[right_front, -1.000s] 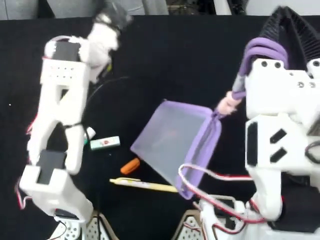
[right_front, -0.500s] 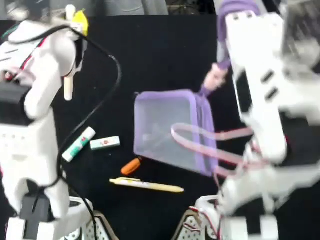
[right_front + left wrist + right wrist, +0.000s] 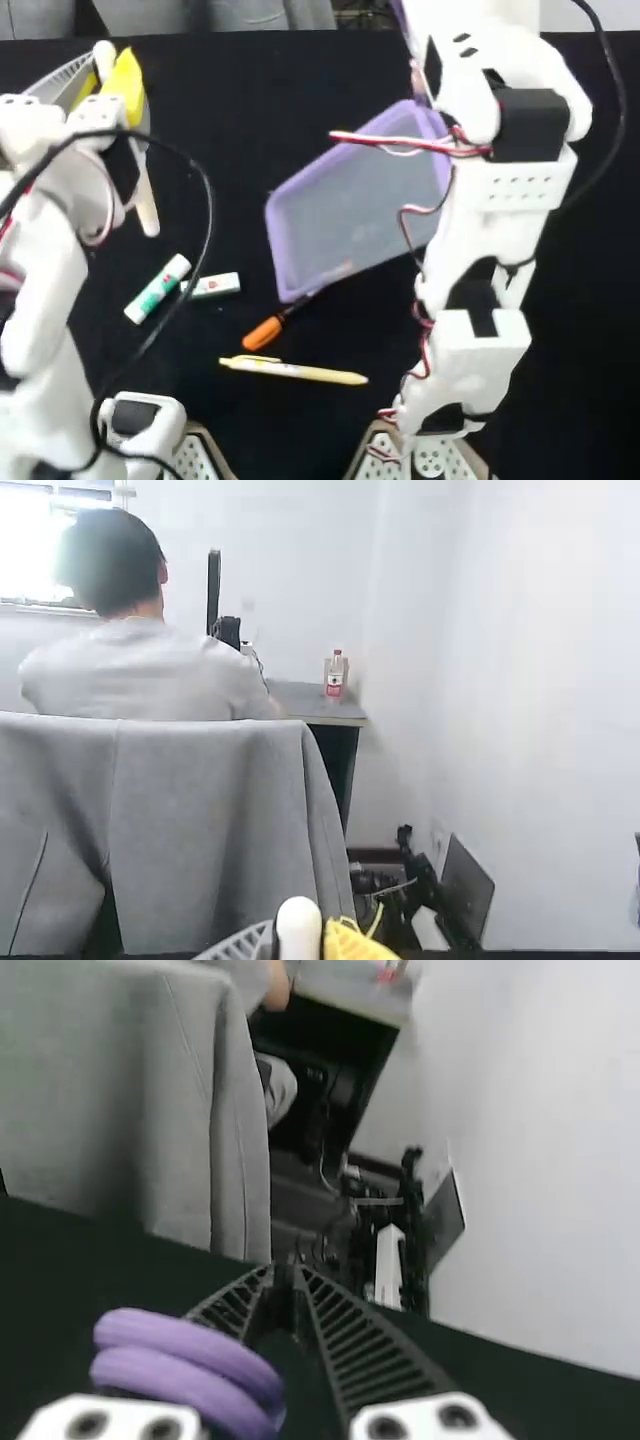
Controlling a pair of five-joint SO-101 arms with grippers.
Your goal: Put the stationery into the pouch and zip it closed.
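**Q:** ok so where's the pouch, and what are your pincers doing?

**A:** The pouch (image 3: pixel 350 215) is tipped up on a slant. It hangs by its purple cord from my right pincer and its low corner is down near the table (image 3: pixel 300 100). My right pincer (image 3: pixel 293 1278) is pinched closed tip to tip, with loops of purple cord (image 3: pixel 180 1360) sitting at its base.

**Q:** and the left? is the stationery in?

**A:** My left pincer (image 3: pixel 322 938) is up by the far left of the table, and it's closed on a white, stick-like piece. The rest of the stationery is lying out on the table. The glue stick (image 3: pixel 157 288) and a small white block (image 3: pixel 213 286) are just beside each other. An orange-ended pen (image 3: pixel 262 332) points at the pouch's low corner, and the yellow pen (image 3: pixel 295 371) lies nearest my bases.
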